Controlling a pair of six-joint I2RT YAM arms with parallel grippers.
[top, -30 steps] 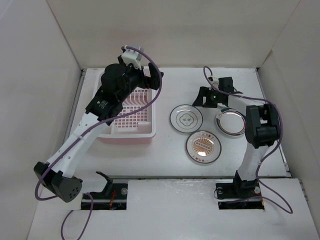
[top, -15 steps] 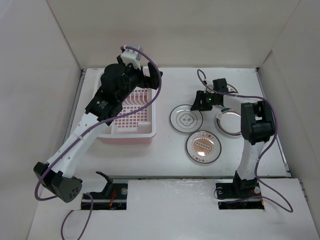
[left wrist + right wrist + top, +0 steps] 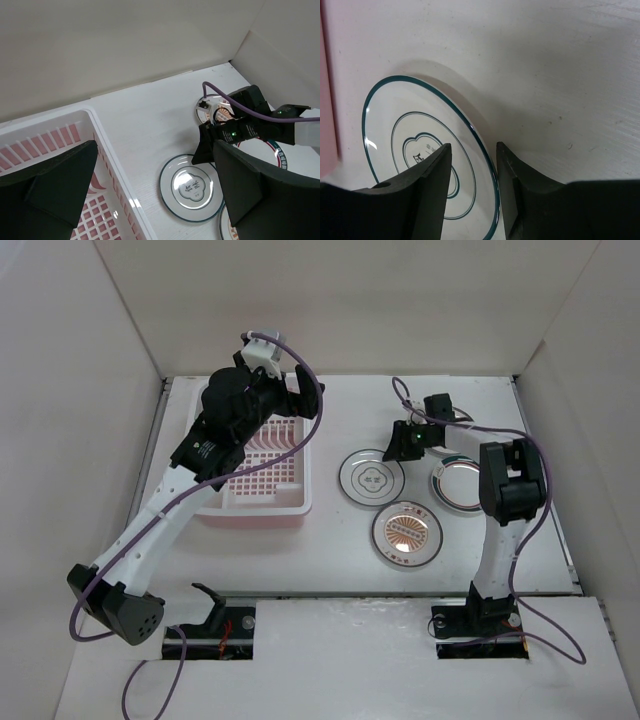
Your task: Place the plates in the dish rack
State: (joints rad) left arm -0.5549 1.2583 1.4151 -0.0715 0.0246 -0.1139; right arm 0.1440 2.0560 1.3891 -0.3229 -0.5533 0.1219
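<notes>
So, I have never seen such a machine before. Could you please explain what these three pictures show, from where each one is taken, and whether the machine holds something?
These are two robot arms bolted at the near edge of a white table. One picture looks down from above and behind them. The other two come from small cameras on each wrist, so the dark shapes at the bottom of those are the arm's own fingers.

The left gripper hangs open over the pale pink plastic dish rack with a lattice bottom and holds nothing.

The right gripper is open, its two fingers on either side of the rim of the white round plate with green rings. It has not closed on it.

Beside that plate lie an orange sunburst plate and a pale plate with a coloured rim. A fourth plate is mostly hidden behind the right arm.
</notes>
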